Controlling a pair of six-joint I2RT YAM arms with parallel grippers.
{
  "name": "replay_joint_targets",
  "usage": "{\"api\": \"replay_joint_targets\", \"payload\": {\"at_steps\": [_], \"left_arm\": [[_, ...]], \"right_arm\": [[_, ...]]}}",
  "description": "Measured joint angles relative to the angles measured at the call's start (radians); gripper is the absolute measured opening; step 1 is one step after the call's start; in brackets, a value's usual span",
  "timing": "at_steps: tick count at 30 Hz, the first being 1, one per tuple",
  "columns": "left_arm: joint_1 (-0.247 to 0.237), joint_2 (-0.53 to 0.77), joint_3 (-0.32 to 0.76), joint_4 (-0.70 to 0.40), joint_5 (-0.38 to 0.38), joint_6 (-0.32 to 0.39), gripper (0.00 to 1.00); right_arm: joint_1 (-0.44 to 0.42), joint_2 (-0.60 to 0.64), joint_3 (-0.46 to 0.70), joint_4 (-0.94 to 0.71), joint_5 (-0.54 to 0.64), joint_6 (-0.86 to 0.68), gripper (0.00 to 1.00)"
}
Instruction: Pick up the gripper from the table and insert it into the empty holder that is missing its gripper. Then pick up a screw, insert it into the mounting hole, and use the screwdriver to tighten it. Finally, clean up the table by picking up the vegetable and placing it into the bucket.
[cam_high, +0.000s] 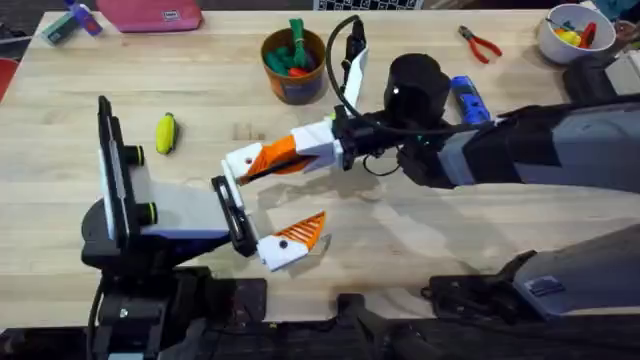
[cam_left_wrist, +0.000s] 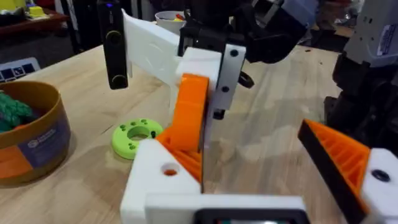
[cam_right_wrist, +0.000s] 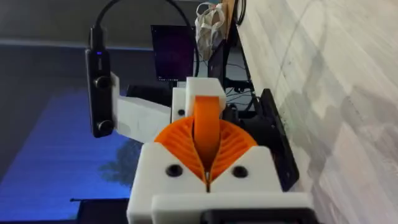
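The table is pale wood planks; the bucket stands at its far side with green and red toys inside. The vegetable lies left of the bucket, nearer; the screwdriver lies to its right. The right gripper is closed on nothing; the left gripper stands spread, empty.

Light wooden plank bench is carrying: yellow oblong toy vegetable with dark green end, orange-brown round bucket, red-handled pliers, white bowl, blue pen-shaped screwdriver, lime-green ring.
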Motion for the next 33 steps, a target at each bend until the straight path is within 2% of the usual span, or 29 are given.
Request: {"api": "replay_joint_targets", "payload": {"at_steps": [24,33], "left_arm": [[0.000,0.000,0.000,0.000,-0.002,0.000,0.970],[0.000,0.000,0.000,0.002,-0.013,0.008,0.970]], "right_arm": [[-0.002,0.000,0.003,-0.003,0.005,-0.009,0.009],[-0.006,0.010,0.058,-0.085,-0.039,-0.017,0.009]]}}
